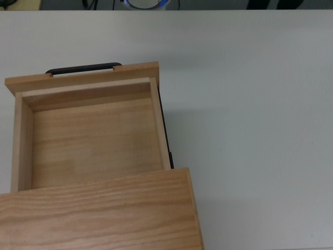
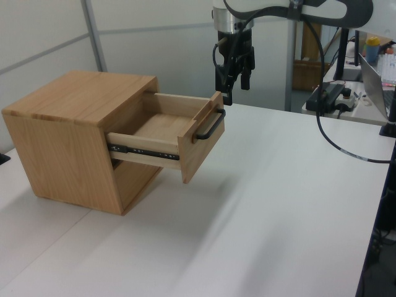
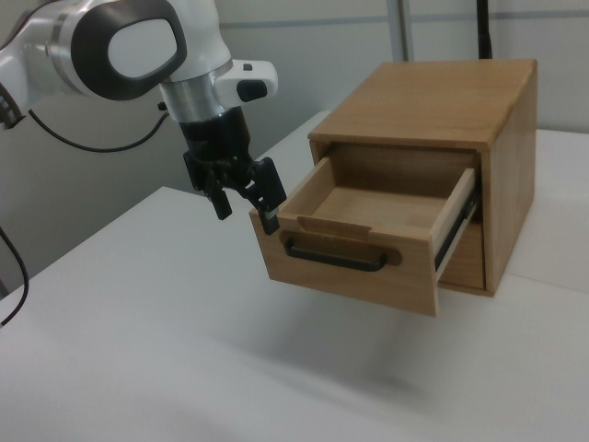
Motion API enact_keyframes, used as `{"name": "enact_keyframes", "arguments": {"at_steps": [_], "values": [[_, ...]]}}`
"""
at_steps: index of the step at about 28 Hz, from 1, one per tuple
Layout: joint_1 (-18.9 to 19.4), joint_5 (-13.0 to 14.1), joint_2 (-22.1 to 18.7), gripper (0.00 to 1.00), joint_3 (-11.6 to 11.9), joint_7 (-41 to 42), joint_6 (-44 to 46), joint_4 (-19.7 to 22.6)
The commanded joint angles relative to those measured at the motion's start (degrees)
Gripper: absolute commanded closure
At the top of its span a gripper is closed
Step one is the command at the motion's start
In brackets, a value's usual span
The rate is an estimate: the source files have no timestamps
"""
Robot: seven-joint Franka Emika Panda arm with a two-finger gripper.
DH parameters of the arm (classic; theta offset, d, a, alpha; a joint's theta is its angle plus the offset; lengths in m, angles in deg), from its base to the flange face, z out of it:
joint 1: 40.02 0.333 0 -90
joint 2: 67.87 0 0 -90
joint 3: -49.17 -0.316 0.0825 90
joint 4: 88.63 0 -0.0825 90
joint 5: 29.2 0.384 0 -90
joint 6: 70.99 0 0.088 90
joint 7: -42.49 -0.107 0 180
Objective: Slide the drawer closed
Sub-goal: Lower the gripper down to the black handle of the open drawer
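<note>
Your drawer (image 3: 354, 249) stands pulled well out of the cabinet (image 3: 442, 101), with its front panel facing the arm and its tray empty. The gripper (image 3: 247, 207) hangs just beside the panel's end at the right view's left, near its top corner, and it is not on the handle (image 3: 333, 258). Its 2 fingers are spread apart and hold nothing. In the left view the gripper (image 2: 234, 83) sits just behind and above the panel's top edge, and whether it touches the wood I cannot tell.

For this step you need a push, not a grasp. Bring the fingers to the outer face of the panel, near its middle and close to the handle, so the force runs straight along the black metal runner (image 2: 143, 150). A push at 1 corner would likely skew the drawer and make it bind. The cabinet rests loose on the smooth white counter (image 2: 291, 204), so push slowly, or the whole box may slide back instead of the drawer going in.

The drawer is light oak-coloured wood with thin side walls and a wider, flat front panel. The grain on the cabinet's flat top is strong and wavy in the top view. The handle is a thin black bar with rounded ends, standing off the panel.
</note>
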Motion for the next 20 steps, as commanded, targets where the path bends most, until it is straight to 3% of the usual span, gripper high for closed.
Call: {"name": "enact_keyframes", "arguments": {"at_steps": [1,2,10,20], "values": [[0.6,0.2,-0.7,0.91,-0.2,1.2,0.1,0.5],[0.8,0.2,-0.7,1.0,-0.3,1.2,0.2,0.5],[1.0,0.4,-0.7,1.0,-1.4,0.6,0.2,0.5],[0.9,0.5,-0.3,1.0,-1.2,0.5,0.2,0.6]]}}
